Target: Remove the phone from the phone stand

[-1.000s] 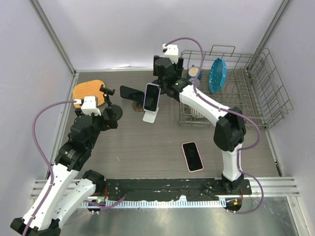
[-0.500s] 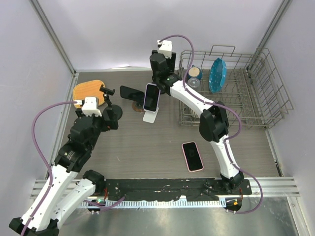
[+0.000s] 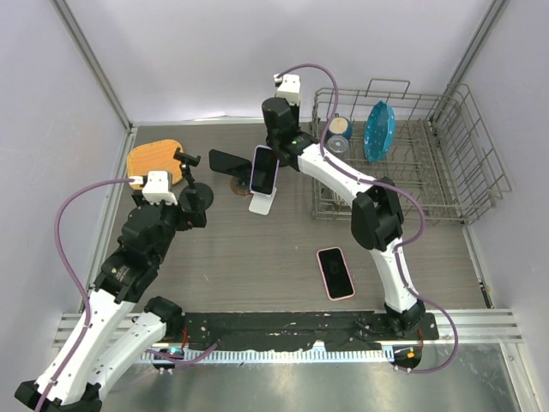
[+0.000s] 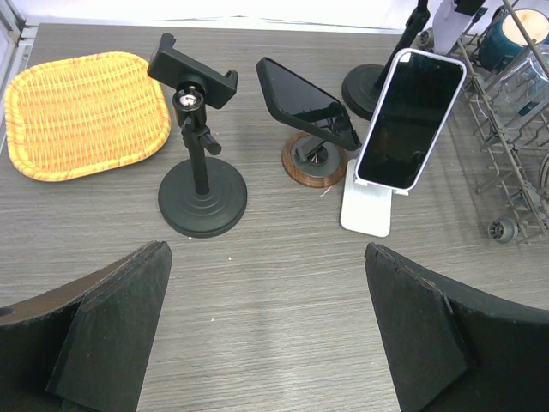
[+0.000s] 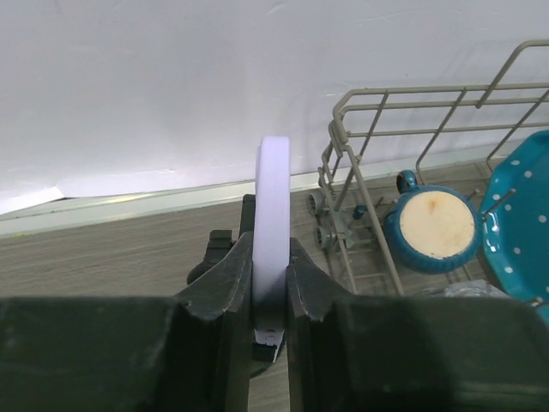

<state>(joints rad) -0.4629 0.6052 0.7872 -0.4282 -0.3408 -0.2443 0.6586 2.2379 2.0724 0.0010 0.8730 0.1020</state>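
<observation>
The phone, dark-screened in a pale lavender case, leans upright on a white phone stand at the table's back middle. My right gripper reaches past it to another phone, on a black stand behind. In the right wrist view this other phone shows edge-on, and my right gripper is shut on it, one finger pressed against each face. The left wrist view shows the first phone resting on its stand. My left gripper hangs open over bare table, well short of it.
A black phone sits on a round wooden stand, beside an empty black clamp stand. A wicker tray lies at the back left. A pink-cased phone lies flat near the front. A wire dish rack holds a blue plate.
The right gripper has closed its jaws onto the phone on the black stand. The left arm has not moved.
</observation>
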